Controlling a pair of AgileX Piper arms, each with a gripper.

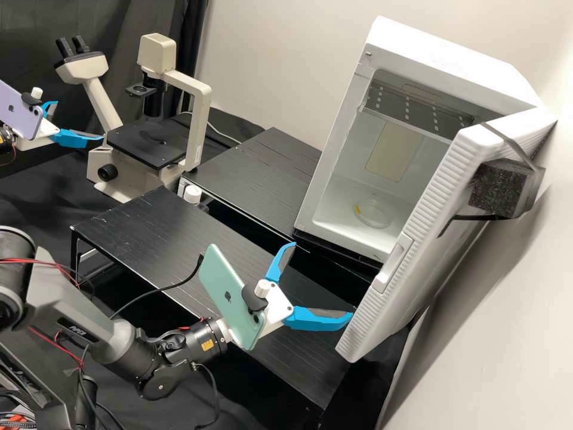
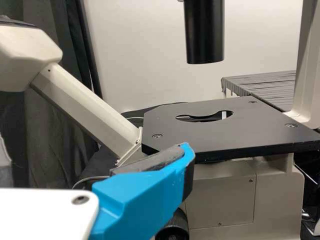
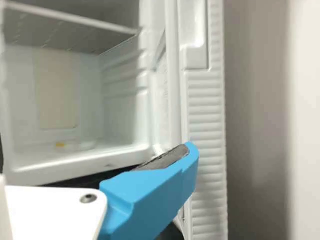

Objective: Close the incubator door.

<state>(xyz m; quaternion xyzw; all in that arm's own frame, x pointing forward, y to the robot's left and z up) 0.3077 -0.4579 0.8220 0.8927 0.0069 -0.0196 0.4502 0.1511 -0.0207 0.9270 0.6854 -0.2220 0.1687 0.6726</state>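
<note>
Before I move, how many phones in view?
2: lilac one mounted at left gripper, near the microscope; mint one mounted at right gripper, near the incubator door.

High view: right arm [image 1: 77,310] enters from eight o'clock, its dark grey wrist [image 1: 200,345] angled toward two o'clock. Right gripper [image 1: 322,282] lies at five o'clock from the centre, fingers spread apart, one directed toward one o'clock, the other toward three. Left gripper [image 1: 80,120] lies at ten o'clock, near the border, its fingers likewise parted, the nearer one directed toward three o'clock. Both grippers present white bodies and blue fingers with grey pads [image 3: 167,158].
</note>
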